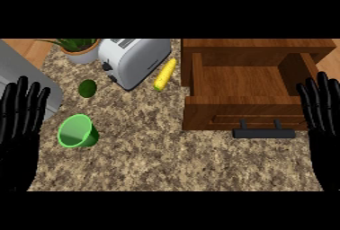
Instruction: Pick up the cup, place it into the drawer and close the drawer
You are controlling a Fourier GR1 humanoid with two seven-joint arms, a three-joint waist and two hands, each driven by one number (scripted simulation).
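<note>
The left hand (20,123) rests at the left edge, fingers straight and holding nothing; far of it stand a plant (78,48), avocado (87,87), toaster (134,59) and corn (165,74). The green cup (77,130) stands upright on the counter (166,161), near left, mouth up. The wooden drawer (249,96) stands open at right, and the right hand (323,121), fingers straight, is cut off by the edge.

Both forearms are cut off by the lower edge; the potted plant (79,48) loses its leaf tips at the top (possibly the toaster (133,60) too); a tall grey object runs off left.
</note>
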